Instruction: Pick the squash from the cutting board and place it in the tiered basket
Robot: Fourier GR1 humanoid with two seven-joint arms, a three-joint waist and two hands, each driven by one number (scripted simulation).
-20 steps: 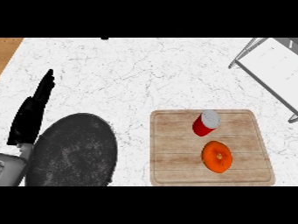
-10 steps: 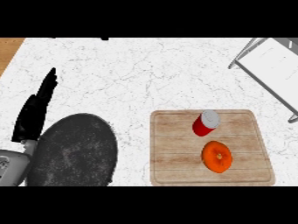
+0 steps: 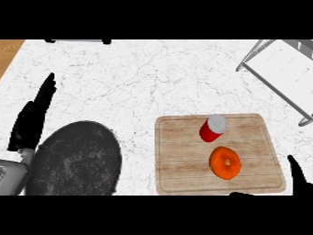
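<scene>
Squash [image 3: 225,162] lay on the cutting board [image 3: 179,174] beside a red can [image 3: 211,128], well apart from the tiered basket [image 3: 291,78]. Right robot hand [image 3: 299,179] showed at the board's lower right corner, fingers straight, seemingly placed to grasp; left robot hand [image 3: 31,120] rested open near the desk [image 3: 131,82] edge.

White marble-patterned counter [image 3: 152,78], grey-veined; a strip of wood-toned surface shows past its left edge. Directly on it: a light wooden cutting board [image 3: 179,156], right of centre near the lower edge; a dark speckled round plate [image 3: 74,160], lower left, apart from the board; a grey wire tiered basket [image 3: 291,75], upper right corner.
</scene>
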